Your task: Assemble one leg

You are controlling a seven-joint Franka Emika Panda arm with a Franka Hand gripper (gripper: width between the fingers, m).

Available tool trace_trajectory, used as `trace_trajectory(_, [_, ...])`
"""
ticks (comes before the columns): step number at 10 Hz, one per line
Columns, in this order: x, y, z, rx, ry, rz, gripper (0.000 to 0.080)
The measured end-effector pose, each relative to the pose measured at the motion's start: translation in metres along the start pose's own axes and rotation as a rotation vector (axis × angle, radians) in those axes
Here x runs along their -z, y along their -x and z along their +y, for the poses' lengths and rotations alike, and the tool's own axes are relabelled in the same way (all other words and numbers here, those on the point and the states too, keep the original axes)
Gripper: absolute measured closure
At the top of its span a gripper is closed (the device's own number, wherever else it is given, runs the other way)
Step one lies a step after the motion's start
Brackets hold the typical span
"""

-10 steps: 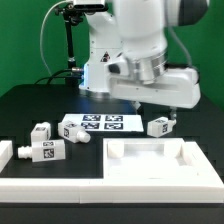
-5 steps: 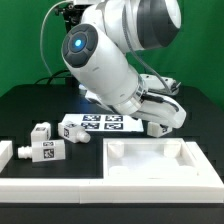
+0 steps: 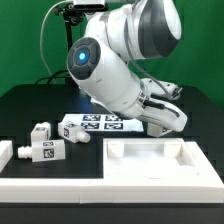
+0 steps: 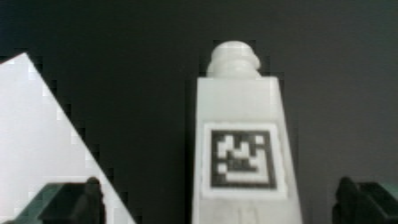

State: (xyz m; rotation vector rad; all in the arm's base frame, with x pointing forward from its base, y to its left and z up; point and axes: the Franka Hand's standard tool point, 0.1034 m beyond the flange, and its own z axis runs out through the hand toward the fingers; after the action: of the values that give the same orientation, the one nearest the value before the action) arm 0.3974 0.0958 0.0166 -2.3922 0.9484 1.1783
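Note:
In the wrist view a white leg [image 4: 240, 130] with a black-and-white tag lies lengthwise between my fingers, its rounded peg end pointing away. My gripper [image 4: 217, 205] is open, with a dark gap between the leg and each finger. In the exterior view my gripper [image 3: 160, 124] is low over the table at the exterior view's right, just behind the panel, and it mostly hides this leg. Three more legs [image 3: 42, 133] [image 3: 72, 132] [image 3: 45, 152] lie at the exterior view's left.
The large white square panel with a raised rim [image 3: 112, 160] lies in front of my gripper, and the marker board's corner shows in the wrist view [image 4: 32, 130]. The marker board [image 3: 105, 124] lies behind it. A long white rail [image 3: 50, 186] runs along the front.
The arm has swung from upright to a strong tilt, and the gripper has come down around the leg at the exterior view's right. The legs at the exterior view's left have not moved.

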Motion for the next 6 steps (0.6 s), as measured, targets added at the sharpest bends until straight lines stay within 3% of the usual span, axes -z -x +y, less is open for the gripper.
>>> trace_trajectory(3, [0.0004, -0.0004, 0.0003, -0.001, -0.001, 0.0, 0.0178])
trace_trajectory(5, [0.0004, -0.0004, 0.0003, -0.001, -0.001, 0.0, 0.0519])
trace_trajectory(6, [0.0006, -0.0005, 0.0001, 0.0, -0.001, 0.002, 0.0519])
